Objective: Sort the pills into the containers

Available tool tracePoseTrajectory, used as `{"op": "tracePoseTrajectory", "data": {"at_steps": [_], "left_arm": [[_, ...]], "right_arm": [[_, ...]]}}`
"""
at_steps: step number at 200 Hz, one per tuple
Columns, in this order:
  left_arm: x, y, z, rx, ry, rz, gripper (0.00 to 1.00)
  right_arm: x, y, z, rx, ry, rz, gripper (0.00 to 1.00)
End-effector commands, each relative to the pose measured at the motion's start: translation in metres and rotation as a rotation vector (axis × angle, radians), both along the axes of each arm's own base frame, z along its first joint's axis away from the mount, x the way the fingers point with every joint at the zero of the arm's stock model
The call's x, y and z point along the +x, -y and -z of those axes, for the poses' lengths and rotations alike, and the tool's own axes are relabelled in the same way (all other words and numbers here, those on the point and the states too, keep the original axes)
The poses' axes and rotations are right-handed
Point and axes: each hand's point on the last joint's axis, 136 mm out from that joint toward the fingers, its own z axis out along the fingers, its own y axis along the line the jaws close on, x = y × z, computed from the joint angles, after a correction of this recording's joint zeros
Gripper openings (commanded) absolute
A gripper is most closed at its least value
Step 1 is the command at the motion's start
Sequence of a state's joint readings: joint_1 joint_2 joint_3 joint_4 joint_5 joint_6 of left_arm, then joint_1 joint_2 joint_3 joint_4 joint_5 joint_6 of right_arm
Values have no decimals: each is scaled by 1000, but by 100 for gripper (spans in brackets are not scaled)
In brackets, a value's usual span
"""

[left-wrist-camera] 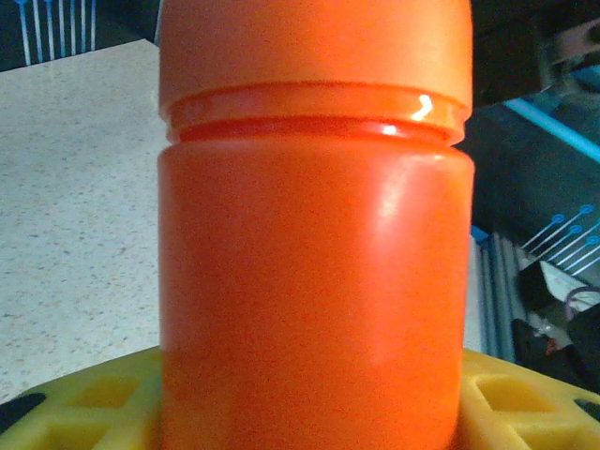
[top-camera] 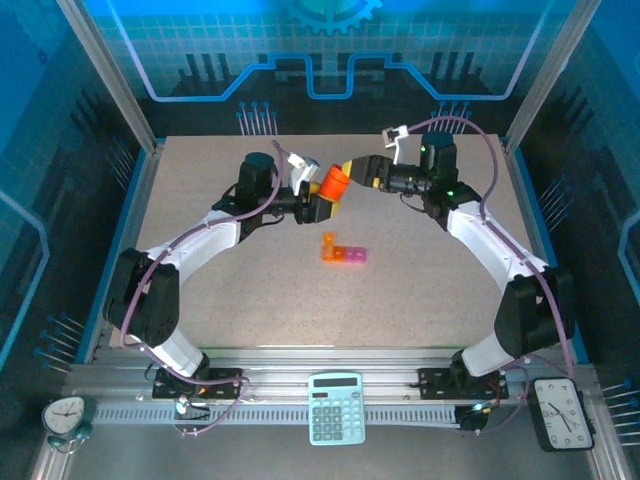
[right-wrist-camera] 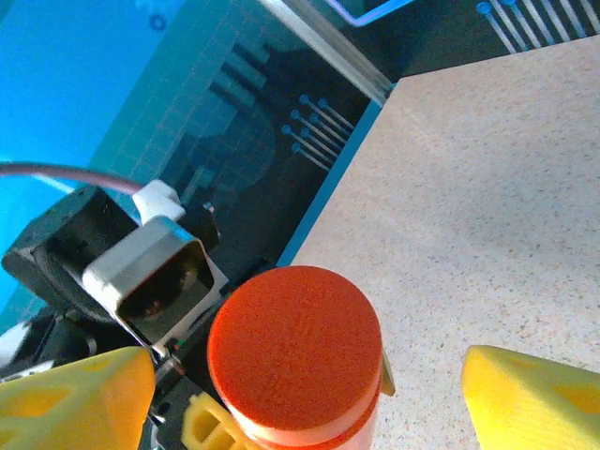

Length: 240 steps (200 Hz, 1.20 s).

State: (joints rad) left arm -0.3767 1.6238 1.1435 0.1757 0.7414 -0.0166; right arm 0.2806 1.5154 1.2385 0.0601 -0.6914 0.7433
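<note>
Bottle (left-wrist-camera: 314,262): cap top and base cut off by the frame, and the opaque orange wall hides the contents. Left fingers (left-wrist-camera: 525,408) cropped at the bottom edge, their middle hidden behind the bottle. Background at the right is blurred.

Right wrist view: cap (right-wrist-camera: 293,347) blocks the bottle body, base runs off the bottom edge. Right fingers (right-wrist-camera: 70,398) cropped on both sides at the bottom, tips in frame.

Top view: containers (top-camera: 342,251) too small to tell lids up or down, or what's inside. Bottle partly covered by both sets of fingers, so the exact contact can't be made out.
</note>
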Motion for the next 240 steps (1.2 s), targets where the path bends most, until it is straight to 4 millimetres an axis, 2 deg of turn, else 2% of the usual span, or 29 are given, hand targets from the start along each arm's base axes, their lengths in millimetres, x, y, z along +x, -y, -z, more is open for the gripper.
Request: {"op": "tracePoseTrajectory", "data": {"at_steps": [1,42,70,129,142,164,176,203,220,240], "left_arm": [[3,-2,-19,52,131,-35,16],[-3,9,-2,159,177,-19,16],[-3,13,-1,163,182,-20,16],[-2,14,-2,154,182,-24,16],[-1,14,-2,152,182,-26,16],[-1,15,-3,148,180,-26,16],[-1,15,-4,142,178,-28,16],[-2,15,-10,108,160,-23,15],[-5,13,-19,57,129,-5,15],[-12,11,-33,-24,78,44,15]], "right_arm": [[6,13,9,10,-150,159,86],[7,2,16,-71,-188,198,89],[10,-4,28,-98,-228,194,89],[6,-18,44,-112,-265,160,81],[5,-20,46,-112,-267,153,75],[4,-20,48,-110,-264,151,56],[4,-20,48,-110,-254,148,49],[7,-15,42,-114,-162,118,42],[7,-11,34,-107,-47,66,43],[-3,-10,16,-87,144,-41,46]]}}
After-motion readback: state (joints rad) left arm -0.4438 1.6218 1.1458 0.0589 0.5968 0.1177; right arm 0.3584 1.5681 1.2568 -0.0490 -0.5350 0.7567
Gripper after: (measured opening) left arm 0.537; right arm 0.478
